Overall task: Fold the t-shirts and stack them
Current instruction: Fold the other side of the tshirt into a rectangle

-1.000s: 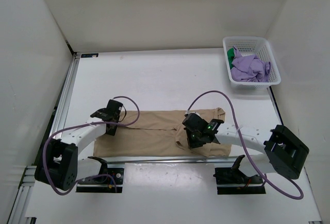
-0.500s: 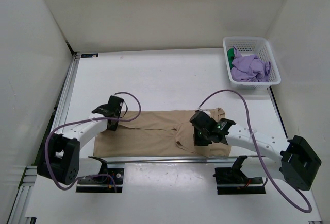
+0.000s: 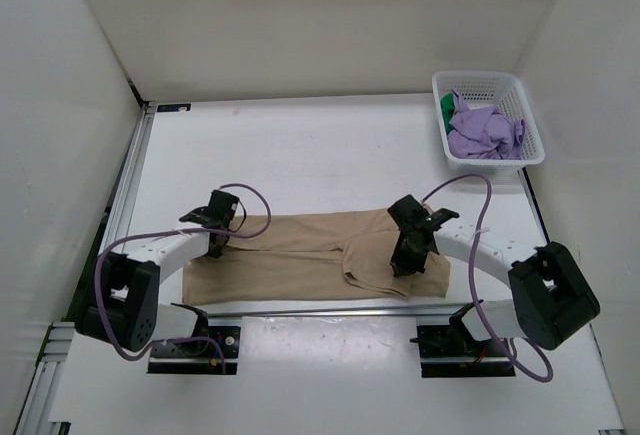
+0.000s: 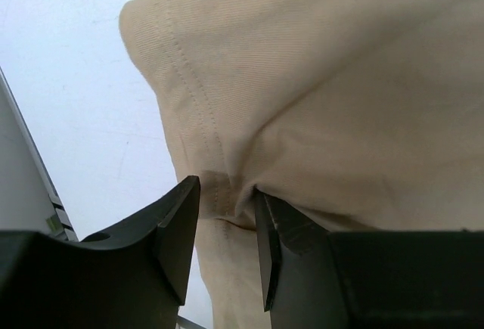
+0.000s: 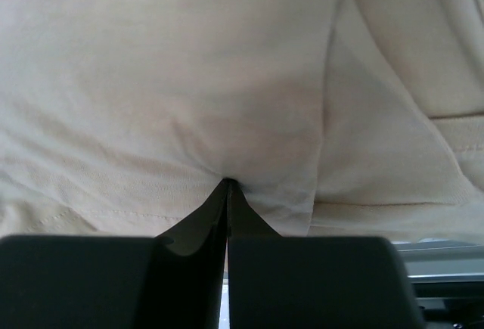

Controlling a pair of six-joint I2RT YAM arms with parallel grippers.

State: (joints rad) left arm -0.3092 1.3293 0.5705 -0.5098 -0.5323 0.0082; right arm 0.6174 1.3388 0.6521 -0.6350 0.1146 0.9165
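Spanning white walled table, tan t-shirt, right claw pressing on it, left claw part-open astride its edge

You've got 1 plain tan t-shirt, 1 light purple t-shirt, 1 bright green t-shirt, white lattice basket, white table, purple cables.

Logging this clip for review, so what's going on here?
Both arms are working on the tan t-shirt lying on the table. The left gripper has its jaws apart around a fold at the shirt's left end; the right gripper is shut and pressing on cloth near the right end. The purple t-shirt and green t-shirt sit bunched in the white basket.
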